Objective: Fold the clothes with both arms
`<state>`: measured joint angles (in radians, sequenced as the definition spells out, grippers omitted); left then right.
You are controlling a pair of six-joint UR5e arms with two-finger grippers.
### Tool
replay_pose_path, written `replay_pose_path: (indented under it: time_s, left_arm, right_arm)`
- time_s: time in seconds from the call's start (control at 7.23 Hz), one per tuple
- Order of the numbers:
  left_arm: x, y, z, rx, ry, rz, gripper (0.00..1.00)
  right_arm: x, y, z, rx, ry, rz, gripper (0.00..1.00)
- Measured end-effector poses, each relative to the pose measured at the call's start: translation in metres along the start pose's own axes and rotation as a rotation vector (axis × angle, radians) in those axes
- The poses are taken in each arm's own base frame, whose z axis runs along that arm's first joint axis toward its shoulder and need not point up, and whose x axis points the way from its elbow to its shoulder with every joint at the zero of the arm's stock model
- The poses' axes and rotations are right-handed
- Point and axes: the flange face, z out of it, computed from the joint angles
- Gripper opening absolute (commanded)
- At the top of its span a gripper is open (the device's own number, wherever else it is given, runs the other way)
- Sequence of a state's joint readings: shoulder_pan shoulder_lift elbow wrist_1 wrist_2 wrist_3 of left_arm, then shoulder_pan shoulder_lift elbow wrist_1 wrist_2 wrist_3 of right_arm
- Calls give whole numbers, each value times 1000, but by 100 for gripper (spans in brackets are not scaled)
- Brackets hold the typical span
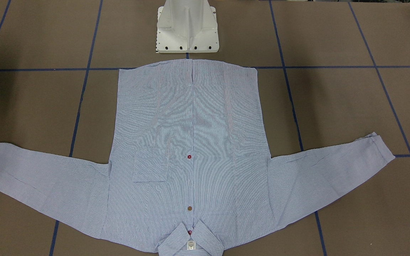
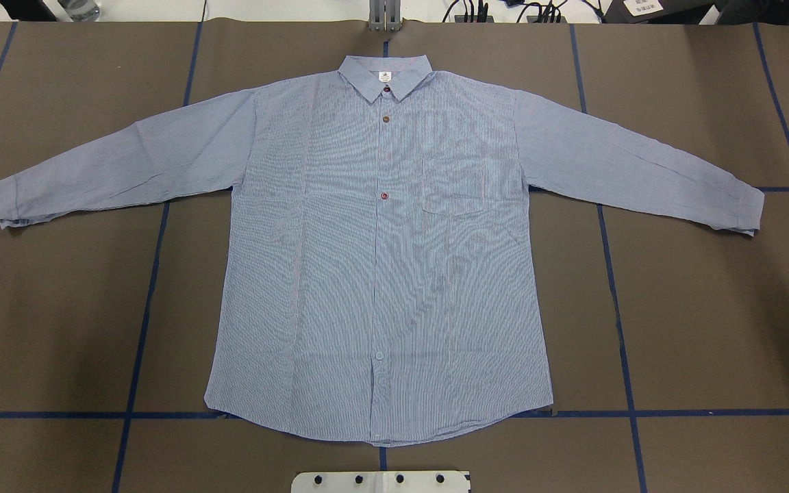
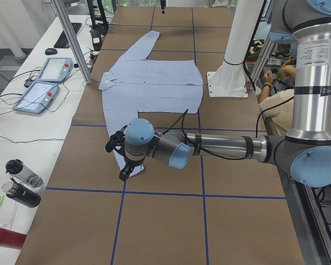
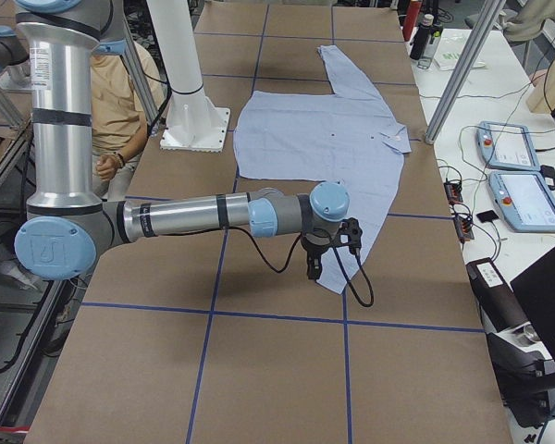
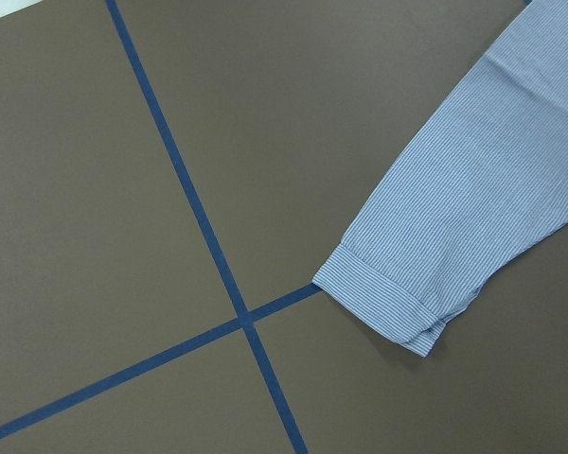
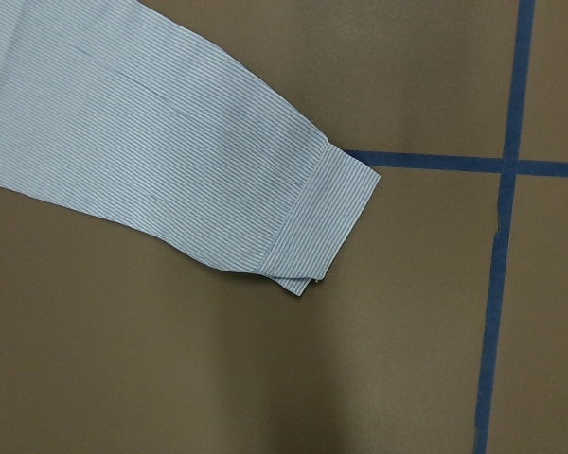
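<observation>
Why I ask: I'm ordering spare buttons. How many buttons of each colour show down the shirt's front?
Red buttons: 2
Brown button: 1
Pale blue button: 1
Total: 4 buttons visible on the shirt

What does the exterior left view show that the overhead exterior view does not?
Only exterior left shows the left arm, with its end effector by the near sleeve end of the shirt, and two tablets on a side bench. Only the overhead view shows the chest pocket, buttons and neck label clearly. Both show the shirt spread flat on the brown table with blue tape lines, and the white pedestal base.
</observation>
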<state>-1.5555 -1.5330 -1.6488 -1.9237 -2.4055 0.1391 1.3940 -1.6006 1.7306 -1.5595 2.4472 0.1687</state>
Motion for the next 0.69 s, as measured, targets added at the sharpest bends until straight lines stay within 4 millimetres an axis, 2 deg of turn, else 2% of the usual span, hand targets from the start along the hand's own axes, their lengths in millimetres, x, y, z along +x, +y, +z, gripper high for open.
replay_pose_path:
  time_s: [0.28,0.55,0.69]
  left_arm:
    - [0,0,0,1,0,1,100]
    - [-1,1,1,0,0,2,100]
    - [-1,1,1,0,0,2,100]
  right_arm:
    - [2,-9,14,19,1,-13,100]
    - [9,-18,54,52,-16,-103,100]
    - [15,-20,70,71,-26,-95,100]
